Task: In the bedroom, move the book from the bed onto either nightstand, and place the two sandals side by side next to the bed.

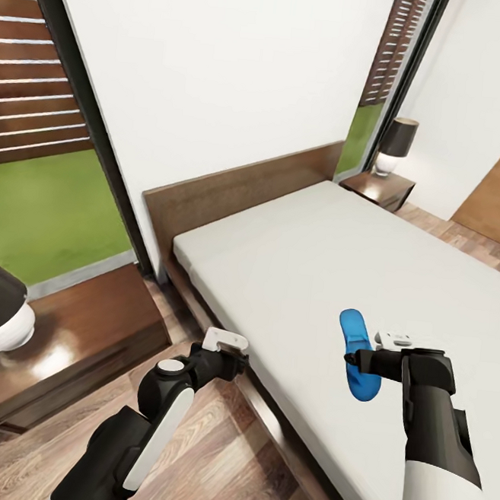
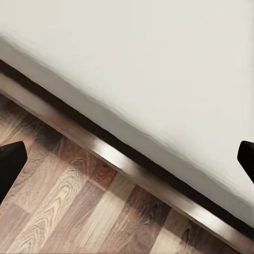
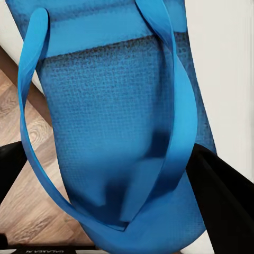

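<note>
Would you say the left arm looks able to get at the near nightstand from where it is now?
Probably yes: the left gripper hovers at the bed's side edge near the nightstand, nothing lying between them.

Bedroom of a home, simulator-rendered. Low bed with plain grey-white mattress, dark brown frame and headboard, lying beyond the left pincer and beneath the right pincer. Dark glossy nightstand with black-shaded lamp at the far side of the bed. Wood-plank floor. Plain white walls. Tall windows onto grass and slatted fencing.
</note>
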Controlling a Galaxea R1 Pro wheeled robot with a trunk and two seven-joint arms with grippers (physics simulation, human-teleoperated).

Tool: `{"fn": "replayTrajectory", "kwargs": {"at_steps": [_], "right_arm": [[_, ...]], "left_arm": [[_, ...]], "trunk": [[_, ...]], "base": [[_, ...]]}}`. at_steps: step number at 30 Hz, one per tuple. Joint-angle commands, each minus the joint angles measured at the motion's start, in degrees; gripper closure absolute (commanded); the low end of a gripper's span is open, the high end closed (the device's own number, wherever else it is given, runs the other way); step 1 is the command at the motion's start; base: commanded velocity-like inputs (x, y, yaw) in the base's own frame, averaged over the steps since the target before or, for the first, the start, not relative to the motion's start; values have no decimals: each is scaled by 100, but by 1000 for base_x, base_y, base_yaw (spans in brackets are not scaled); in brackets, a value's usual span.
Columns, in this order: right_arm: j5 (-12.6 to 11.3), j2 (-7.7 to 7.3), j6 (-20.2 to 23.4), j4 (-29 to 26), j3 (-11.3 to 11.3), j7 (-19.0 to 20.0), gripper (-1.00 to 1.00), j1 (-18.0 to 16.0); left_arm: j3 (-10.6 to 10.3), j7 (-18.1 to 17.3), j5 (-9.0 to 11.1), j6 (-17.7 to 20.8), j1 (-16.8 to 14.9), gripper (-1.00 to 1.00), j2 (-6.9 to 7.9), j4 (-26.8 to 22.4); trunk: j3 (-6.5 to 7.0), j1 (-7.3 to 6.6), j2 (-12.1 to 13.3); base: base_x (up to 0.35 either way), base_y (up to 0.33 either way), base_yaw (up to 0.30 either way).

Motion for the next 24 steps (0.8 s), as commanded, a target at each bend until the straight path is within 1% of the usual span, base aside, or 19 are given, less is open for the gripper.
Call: {"fn": "replayTrajectory", "kwargs": {"at_steps": [1,6,16,24], "right_arm": [[56,6,13,-7,-12,60,100,-7],[56,5,13,-9,-22,57,100,-7],[56,3,13,-10,-34,56,100,-7],[56,-1,13,-2,-37,44,100,-7]], "left_arm": [[-4,56,61,21,-5,-100,0,-6],[-5,57,61,21,-5,-100,0,-6],[-12,54,61,21,-5,-100,0,-6],[-13,55,61,21,-7,-100,0,-6]], "trunk": [[-1,4,-10],[44,4,-10],[136,4,-10],[179,4,-10]], "base": [[0,0,-71],[0,0,-49],[0,0,-6],[0,0,0]]}}
